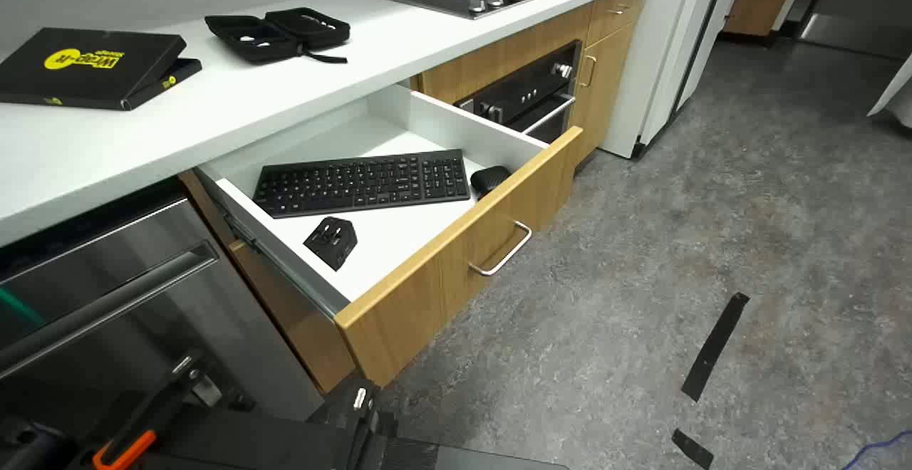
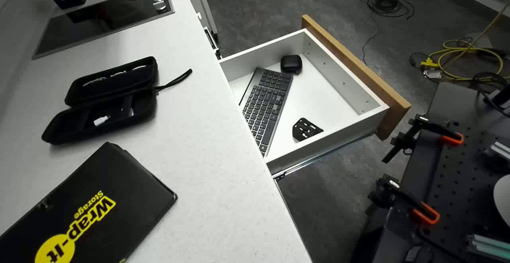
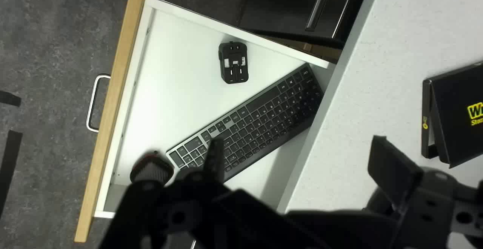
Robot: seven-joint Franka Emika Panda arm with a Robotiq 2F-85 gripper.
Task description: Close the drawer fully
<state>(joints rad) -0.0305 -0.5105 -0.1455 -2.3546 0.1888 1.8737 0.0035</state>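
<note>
The drawer point(image 1: 427, 306) is pulled far out from under the counter, with an oak front panel and white interior. It also shows open in an exterior view point(image 2: 354, 69) and in the wrist view point(image 3: 111, 105). Its silver bar handle point(image 1: 511, 252) sits on the front panel and shows in the wrist view point(image 3: 90, 105). My gripper point(image 3: 297, 141) is open with nothing between its fingers. It looks down from above, one finger over the drawer's keyboard and one over the countertop. It touches neither handle nor front panel. The gripper is out of view in both exterior views.
Inside the drawer lie a black keyboard point(image 1: 363, 181), a black plug adapter point(image 1: 333, 241) and a small black case point(image 1: 489, 179). The white countertop point(image 2: 207, 143) holds a black box point(image 2: 99, 211) and an open zip case point(image 2: 107, 99). A black-fronted oven point(image 1: 534, 92) and a steel appliance point(image 1: 128, 270) flank the drawer.
</note>
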